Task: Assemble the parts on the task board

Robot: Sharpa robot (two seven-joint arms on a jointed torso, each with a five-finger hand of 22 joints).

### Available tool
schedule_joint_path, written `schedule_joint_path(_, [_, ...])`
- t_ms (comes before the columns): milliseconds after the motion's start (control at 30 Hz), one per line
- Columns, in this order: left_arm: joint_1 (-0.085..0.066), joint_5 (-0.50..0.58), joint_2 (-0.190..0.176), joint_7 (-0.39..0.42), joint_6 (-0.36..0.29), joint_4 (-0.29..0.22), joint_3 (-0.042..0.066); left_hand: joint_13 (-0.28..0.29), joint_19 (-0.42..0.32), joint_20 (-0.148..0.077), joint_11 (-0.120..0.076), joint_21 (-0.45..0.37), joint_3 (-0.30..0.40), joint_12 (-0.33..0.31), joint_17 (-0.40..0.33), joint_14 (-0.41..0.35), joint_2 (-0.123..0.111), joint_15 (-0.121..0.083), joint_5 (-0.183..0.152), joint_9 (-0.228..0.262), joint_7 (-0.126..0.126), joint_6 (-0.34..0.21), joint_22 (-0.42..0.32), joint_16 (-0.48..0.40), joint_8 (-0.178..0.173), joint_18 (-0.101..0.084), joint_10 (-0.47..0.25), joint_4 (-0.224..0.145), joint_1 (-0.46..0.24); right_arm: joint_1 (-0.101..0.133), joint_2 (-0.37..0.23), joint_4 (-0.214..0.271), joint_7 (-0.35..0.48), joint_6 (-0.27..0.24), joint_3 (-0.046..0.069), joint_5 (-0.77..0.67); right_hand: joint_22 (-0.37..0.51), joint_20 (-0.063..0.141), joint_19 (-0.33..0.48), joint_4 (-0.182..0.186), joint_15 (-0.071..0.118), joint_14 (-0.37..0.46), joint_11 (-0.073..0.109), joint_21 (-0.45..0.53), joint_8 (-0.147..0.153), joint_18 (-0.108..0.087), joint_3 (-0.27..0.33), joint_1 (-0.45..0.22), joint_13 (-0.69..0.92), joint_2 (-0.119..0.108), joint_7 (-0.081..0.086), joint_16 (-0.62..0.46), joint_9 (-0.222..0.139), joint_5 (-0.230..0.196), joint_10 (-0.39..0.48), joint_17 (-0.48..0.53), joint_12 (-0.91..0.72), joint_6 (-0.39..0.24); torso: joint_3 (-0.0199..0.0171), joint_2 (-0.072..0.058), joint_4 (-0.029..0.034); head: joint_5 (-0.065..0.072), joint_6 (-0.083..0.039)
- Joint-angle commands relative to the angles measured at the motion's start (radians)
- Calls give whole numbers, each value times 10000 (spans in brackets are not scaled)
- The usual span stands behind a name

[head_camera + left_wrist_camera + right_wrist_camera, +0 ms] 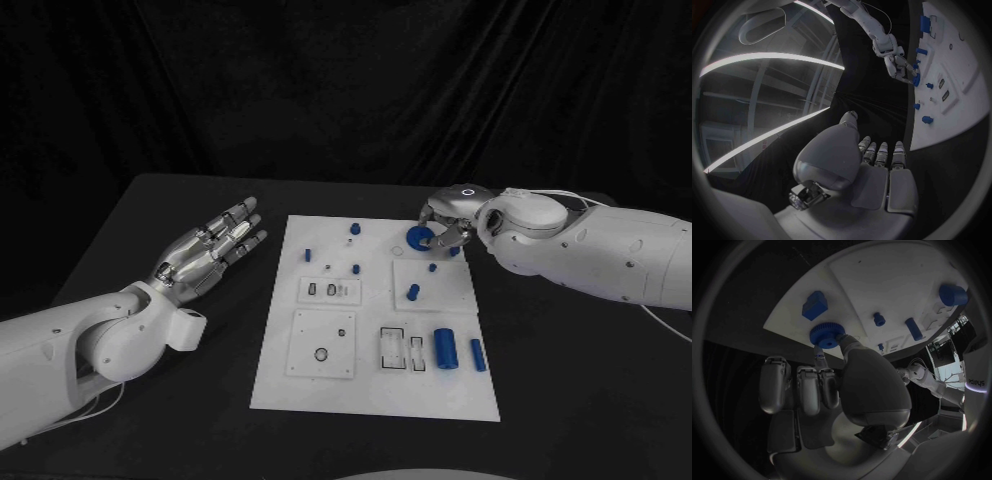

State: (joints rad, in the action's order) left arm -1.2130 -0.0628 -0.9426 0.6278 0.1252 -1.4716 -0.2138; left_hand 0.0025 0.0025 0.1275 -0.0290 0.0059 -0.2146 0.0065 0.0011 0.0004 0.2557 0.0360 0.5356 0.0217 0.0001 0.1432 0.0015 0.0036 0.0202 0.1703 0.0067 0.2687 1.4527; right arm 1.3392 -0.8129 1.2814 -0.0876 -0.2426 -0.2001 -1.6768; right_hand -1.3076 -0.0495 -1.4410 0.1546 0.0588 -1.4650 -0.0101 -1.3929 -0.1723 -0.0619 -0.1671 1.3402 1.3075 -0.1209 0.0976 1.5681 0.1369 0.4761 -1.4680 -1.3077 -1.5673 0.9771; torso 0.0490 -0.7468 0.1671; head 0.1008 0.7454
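The white task board (378, 330) lies mid-table with several small blue parts on it. My right hand (450, 226) hovers over the board's far right corner and pinches a blue toothed wheel (418, 236) between thumb and a finger. The right wrist view shows the wheel (826, 333) at the fingertips (844, 341), just above the board (879, 275), near a blue block (814, 305). My left hand (216, 245) floats left of the board, flat with fingers spread and nothing in it. In the left wrist view the palm (873, 165) faces along the board's edge (954, 115).
On the board, a large blue cylinder (446, 347) and a slim blue bar (477, 354) lie near the front right. Small blue pegs (355, 229) stand at the far end. Square insets with slots (323, 344) sit front left. Black table (173, 420) surrounds the board.
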Motion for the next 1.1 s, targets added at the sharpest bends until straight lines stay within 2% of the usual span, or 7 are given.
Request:
schedule_joint_path(33, [13,-8,3,74,152,-17,8,-14,-25,64,-2,-59,80,-52,-11,-4,23,62,61,12,-40,26,-15,-36,49,-62,-47,-3,99,-136,-10,-15,-31,106,-75,-70,-1175,34,10,-518,44,-1058,4,61,-821,43,-354,201,2633,145,-138,26,1191,360,-1028,-2631,-35,-129,3,-6,9,-8,10])
schedule_joint_path(200, [15,-8,-30,57,177,-37,8,-14,-25,79,-2,-59,98,-52,-11,-4,31,85,83,11,-41,17,-15,-36,48,-71,-46,-19,114,-140,-53,149,28,-167,-74,-69,-1216,14,-23,-652,32,-1058,-13,51,-1208,53,-443,113,2633,147,-127,26,1609,664,-1028,-2631,-35,-337,7,-10,21,-8,1])
schedule_joint_path(333, [16,-8,-62,45,173,-58,8,-12,-25,93,-1,-59,114,-50,-11,-4,37,111,96,13,-43,25,-15,-36,50,-82,-43,-34,128,-76,-133,479,72,-437,-73,-68,-1257,-23,-66,-631,-10,-1058,-26,20,-1436,66,-475,-40,2633,123,-126,26,1839,864,-1028,-2631,-35,-381,8,-14,18,-15,4])
schedule_joint_path(567, [16,-8,-102,10,154,-87,8,-12,-25,103,-3,-59,121,-49,-11,-4,36,126,102,14,-45,29,-15,-36,51,-87,-42,-43,135,235,-71,1028,149,-587,-72,-14,-1315,-45,-121,-585,-42,-1058,-39,-42,-1535,85,-502,-161,2633,104,-99,26,1949,991,-1028,-2631,-35,-408,13,-19,-20,-59,1])
schedule_joint_path(700, [15,-8,-91,-5,160,-91,8,-10,-25,120,-1,-59,134,-47,-11,-4,36,148,119,14,-49,25,-15,-36,51,-95,-38,-60,147,381,137,1233,224,-530,-71,86,-1367,-61,-171,-540,-62,-1058,-51,-105,-1547,105,-515,-247,2633,92,-82,26,1980,1011,-1028,-2631,-35,-445,16,-19,-11,-82,22])
schedule_joint_path(900, [15,-8,-35,-21,188,-68,8,-9,-25,135,9,-59,148,-46,-11,-4,35,165,138,13,-48,22,-15,-36,50,-100,-37,-80,161,470,639,1225,396,-171,-70,158,-1390,-65,-192,-532,-67,-1058,-54,-133,-1547,113,-524,-263,2633,94,-79,26,1985,1014,-1028,-2631,-35,-455,25,-15,12,-76,45])
schedule_joint_path(1100, [15,-8,36,-43,232,-9,8,-9,-25,145,16,-59,158,-46,-11,-4,35,176,154,12,-49,11,-15,-36,48,-103,-37,-94,172,488,1289,843,612,109,-70,208,-1400,-75,-203,-522,-78,-1058,-60,-143,-1536,116,-556,-280,2633,112,-67,26,1993,1015,-1028,-2631,-35,-490,19,-21,31,-17,62])
